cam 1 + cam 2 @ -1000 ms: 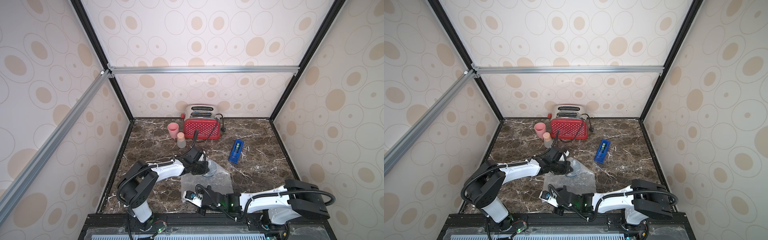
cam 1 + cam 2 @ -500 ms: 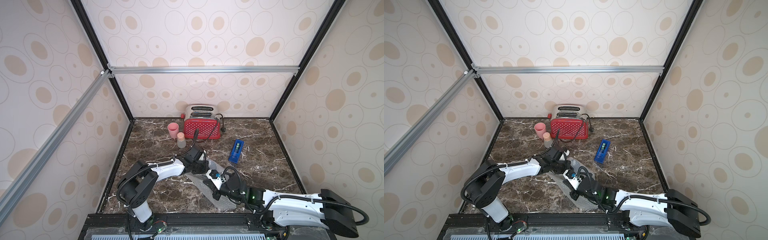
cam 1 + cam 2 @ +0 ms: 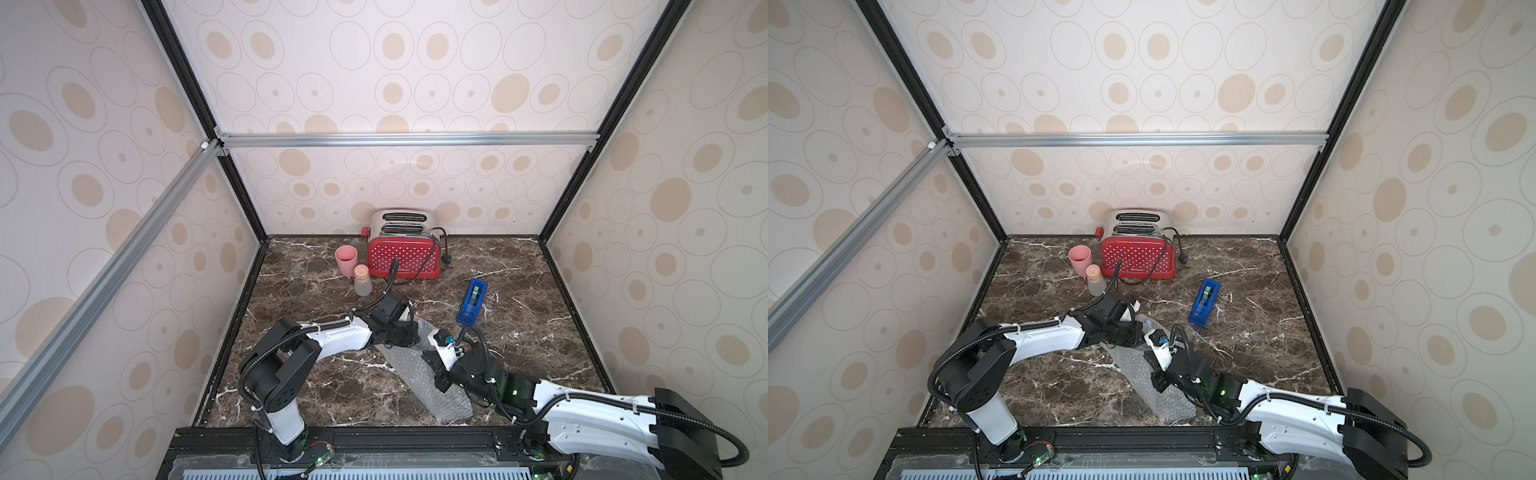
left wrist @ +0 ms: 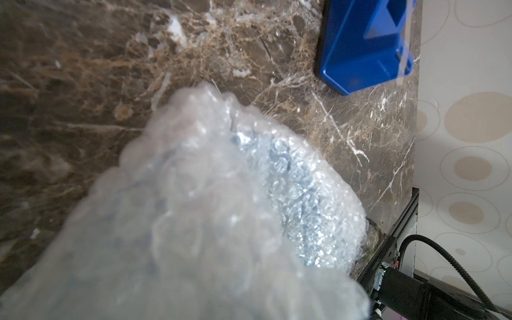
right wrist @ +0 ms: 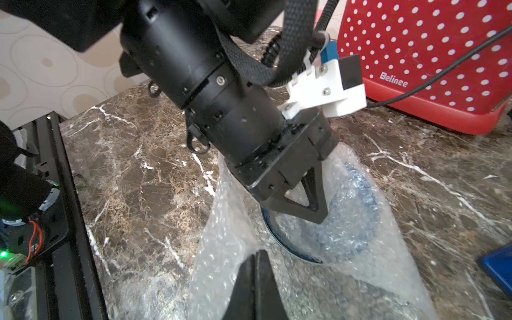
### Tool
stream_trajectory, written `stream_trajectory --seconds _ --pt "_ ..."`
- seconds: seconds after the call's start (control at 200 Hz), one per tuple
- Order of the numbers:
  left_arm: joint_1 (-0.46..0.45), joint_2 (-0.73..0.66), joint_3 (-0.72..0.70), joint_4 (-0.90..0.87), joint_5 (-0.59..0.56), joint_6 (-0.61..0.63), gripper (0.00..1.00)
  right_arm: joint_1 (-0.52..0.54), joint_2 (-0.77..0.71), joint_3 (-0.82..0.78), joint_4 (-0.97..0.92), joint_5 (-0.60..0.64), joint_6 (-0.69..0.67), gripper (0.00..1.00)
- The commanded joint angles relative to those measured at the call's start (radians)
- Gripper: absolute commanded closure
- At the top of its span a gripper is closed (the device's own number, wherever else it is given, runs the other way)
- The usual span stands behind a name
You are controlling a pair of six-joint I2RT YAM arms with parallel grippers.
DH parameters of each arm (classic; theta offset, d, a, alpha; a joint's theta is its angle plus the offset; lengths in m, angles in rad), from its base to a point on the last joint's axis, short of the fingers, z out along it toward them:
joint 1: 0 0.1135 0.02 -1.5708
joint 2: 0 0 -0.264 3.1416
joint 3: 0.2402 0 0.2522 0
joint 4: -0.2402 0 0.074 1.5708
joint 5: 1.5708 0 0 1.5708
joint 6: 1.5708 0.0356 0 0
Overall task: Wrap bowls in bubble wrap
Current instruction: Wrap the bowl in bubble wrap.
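Observation:
The bowl (image 5: 277, 235), white with a blue pattern, sits mid-table under the bubble wrap (image 3: 419, 374); only its dark blue rim and blurred blue pattern (image 4: 285, 171) show through. My left gripper (image 5: 315, 216) points down into the bowl, shut on bunched bubble wrap that rises around its fingers and fills the left wrist view. My right gripper (image 5: 256, 253) is just in front of the bowl, its jaws pressed together on a fold of the wrap. In both top views the two grippers (image 3: 405, 334) (image 3: 1148, 357) nearly meet over the wrap, which trails toward the front edge.
A red dotted toaster (image 3: 403, 253) stands at the back with its cord looping forward. A pink cup (image 3: 345, 257) and a corked clear bottle (image 3: 362, 282) stand left of it. A blue tape dispenser (image 3: 473, 301) lies right of the bowl.
My right arm swung from the wrap's front-left corner back and right to the bowl, folding the flat sheet into a long strip. The left gripper stayed on the bowl.

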Motion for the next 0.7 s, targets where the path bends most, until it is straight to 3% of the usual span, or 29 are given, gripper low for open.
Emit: stream_trajectory --seconds 0.0,0.331,0.696 --pt "-0.005 0.005 0.037 -0.020 -0.001 0.018 1.00 -0.019 -0.020 -0.019 -0.035 0.058 0.035 1.00" --pt "-0.005 0.003 0.037 -0.017 -0.003 0.019 1.00 -0.125 -0.005 -0.003 -0.068 0.051 0.083 1.00" --pt "-0.005 0.007 0.054 -0.039 0.000 0.028 1.00 -0.168 0.149 0.077 -0.005 0.078 0.045 1.00"
